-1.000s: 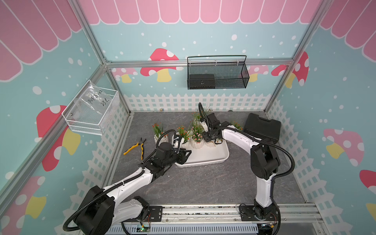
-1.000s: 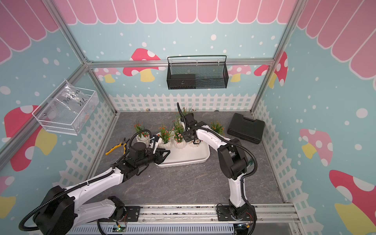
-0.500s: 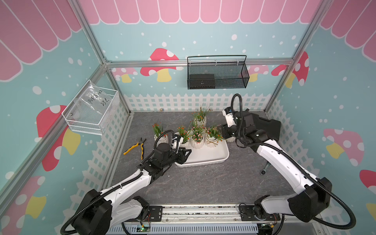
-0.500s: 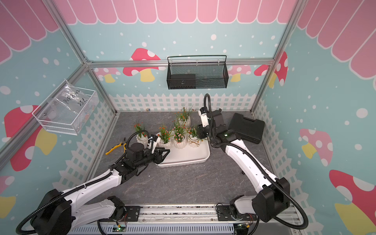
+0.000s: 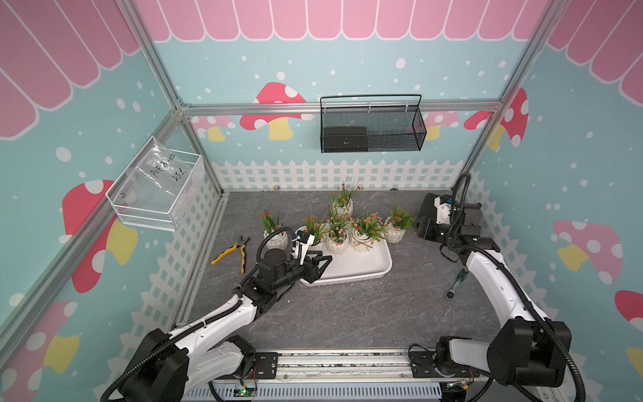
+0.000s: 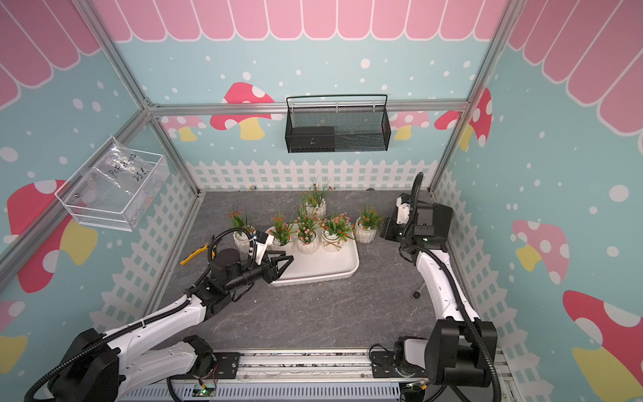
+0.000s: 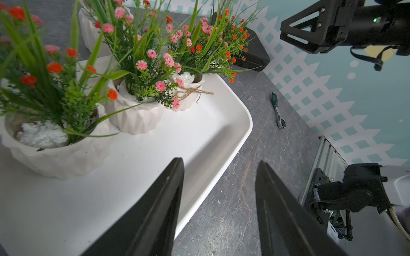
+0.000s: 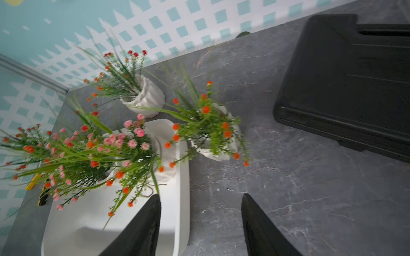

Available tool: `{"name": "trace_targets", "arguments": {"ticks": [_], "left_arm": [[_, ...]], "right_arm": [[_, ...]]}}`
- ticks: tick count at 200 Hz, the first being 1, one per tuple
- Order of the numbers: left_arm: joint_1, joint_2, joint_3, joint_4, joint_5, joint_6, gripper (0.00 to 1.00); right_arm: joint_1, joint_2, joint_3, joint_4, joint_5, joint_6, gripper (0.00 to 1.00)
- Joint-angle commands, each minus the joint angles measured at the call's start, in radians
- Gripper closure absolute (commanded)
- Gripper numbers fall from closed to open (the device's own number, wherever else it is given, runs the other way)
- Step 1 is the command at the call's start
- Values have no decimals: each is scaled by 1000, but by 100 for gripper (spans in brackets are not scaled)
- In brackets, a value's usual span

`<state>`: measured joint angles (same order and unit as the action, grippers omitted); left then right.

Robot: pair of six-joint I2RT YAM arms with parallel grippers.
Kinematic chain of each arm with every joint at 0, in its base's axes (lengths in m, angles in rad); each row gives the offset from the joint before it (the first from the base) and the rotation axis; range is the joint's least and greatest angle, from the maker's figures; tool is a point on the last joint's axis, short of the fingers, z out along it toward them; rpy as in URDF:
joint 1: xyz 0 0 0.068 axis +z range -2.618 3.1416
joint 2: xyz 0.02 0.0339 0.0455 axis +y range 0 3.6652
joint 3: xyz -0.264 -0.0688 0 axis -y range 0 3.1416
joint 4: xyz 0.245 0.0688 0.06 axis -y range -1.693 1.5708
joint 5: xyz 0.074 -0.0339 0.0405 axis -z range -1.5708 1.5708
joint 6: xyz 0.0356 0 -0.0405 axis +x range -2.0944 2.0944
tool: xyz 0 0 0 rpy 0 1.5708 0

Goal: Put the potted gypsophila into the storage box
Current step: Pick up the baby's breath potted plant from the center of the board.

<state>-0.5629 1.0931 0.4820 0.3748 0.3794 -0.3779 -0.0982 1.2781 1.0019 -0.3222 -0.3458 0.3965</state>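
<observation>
Grey counter (image 5: 348, 313), one storage box (image 5: 362, 266) on it, and the right gripper (image 8: 199, 195) has just swung clear toward the one black tool case (image 8: 343, 77), fingers apart and empty. Left behind is a twine-tied pot (image 5: 362, 242), now standing in the box. Count the potted gypsophila (image 5: 337, 240): six, three inside along the far wall and three on the counter around the box, so halfway, I'd say. The left gripper (image 7: 219, 160) hovers at the box's near rim, fingers apart, holding nothing. One pair of pliers (image 5: 231, 252), one ratchet (image 5: 457, 282).
</observation>
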Motion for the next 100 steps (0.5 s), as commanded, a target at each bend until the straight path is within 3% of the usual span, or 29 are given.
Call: {"name": "trace_targets", "arguments": {"ticks": [1, 43, 100], "left_arm": [[-8, 18, -8, 42, 53, 26, 46], [-12, 27, 2, 14, 35, 40, 46], [-17, 77, 28, -14, 44, 50, 46]], "right_arm": [[-61, 26, -19, 62, -62, 21, 40], [-140, 121, -21, 90, -67, 8, 46], [-142, 283, 10, 125, -131, -19, 50]]}}
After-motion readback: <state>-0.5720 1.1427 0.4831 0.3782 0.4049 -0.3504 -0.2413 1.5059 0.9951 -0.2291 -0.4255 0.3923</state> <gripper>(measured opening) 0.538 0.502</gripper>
